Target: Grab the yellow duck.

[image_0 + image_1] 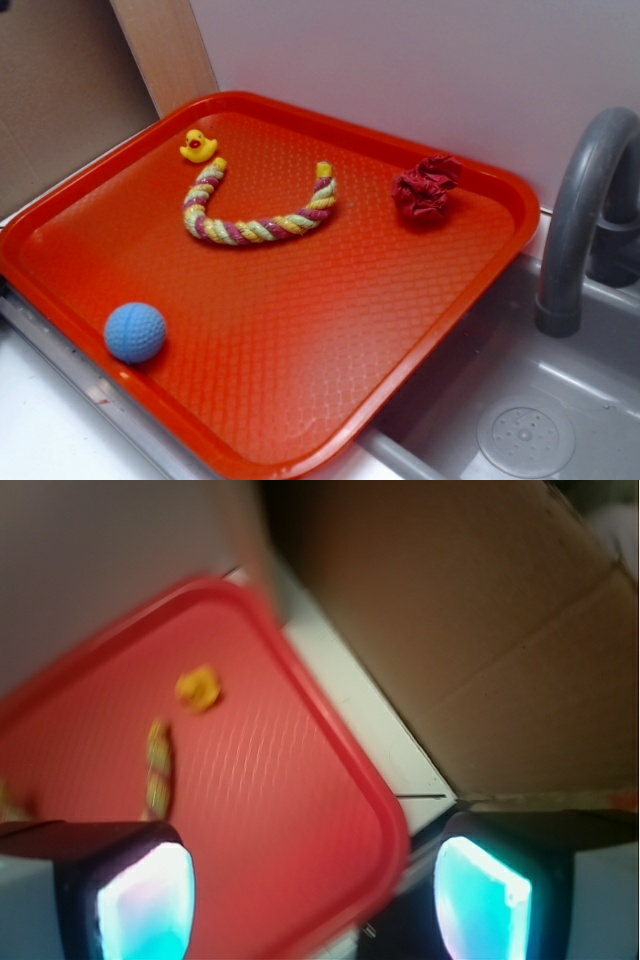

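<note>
The yellow duck [198, 146] is a tiny rubber toy with an orange-red beak. It sits near the far left corner of the red tray [300, 360], just beyond one yellow end of the twisted rope [255, 212]. No arm or gripper shows in the exterior view. In the blurred wrist view the duck [199, 689] is a small yellow blob on the tray [300, 780], well ahead of my gripper [315, 900]. Its two glowing pads [145, 905] stand wide apart with nothing between them, high over the tray's corner.
A blue ball [135, 332] lies at the tray's near left corner and a red scrunchie [424, 188] at the far right. A grey sink [520, 420] with a tall faucet [580, 220] lies to the right. Cardboard [480, 640] stands beyond the tray's left edge.
</note>
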Robot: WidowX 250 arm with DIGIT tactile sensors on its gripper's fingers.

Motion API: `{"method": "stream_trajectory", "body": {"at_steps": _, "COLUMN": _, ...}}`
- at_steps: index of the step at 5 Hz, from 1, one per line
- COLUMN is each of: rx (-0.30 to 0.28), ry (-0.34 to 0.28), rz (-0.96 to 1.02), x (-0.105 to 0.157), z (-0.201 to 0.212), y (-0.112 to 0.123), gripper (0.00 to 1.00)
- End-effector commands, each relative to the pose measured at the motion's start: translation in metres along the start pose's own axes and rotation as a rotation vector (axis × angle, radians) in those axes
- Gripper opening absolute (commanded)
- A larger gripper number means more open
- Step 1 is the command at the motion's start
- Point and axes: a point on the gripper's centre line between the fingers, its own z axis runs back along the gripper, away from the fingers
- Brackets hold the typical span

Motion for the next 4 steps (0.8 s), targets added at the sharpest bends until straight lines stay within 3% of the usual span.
{"method": "stream_trajectory", "body": {"at_steps": 1, "rx": -0.050, "ry": -0.112, "rz": 0.208, "x": 0.028, "z": -0.042, "y": -0.025, "gripper": 1.00}}
{"method": "stream_trajectory", "body": {"at_steps": 2, "rx": -0.062, "ry": -0.131, "rz": 0.230, "x": 0.041, "z": -0.070, "y": -0.045, "gripper": 1.00}}
{"method": "stream_trajectory", "body": {"at_steps": 3, "rx": -0.126, "ry": -0.113, "rz": 0.221, "x": 0.052, "z": -0.103, "y": -0.065, "gripper": 1.00}}
{"method": "stream_trajectory", "body": {"at_steps": 4, "rx": -0.113, "ry": -0.094, "rz": 0.216, "x": 0.060, "z": -0.135, "y": -0.077, "gripper": 1.00}}
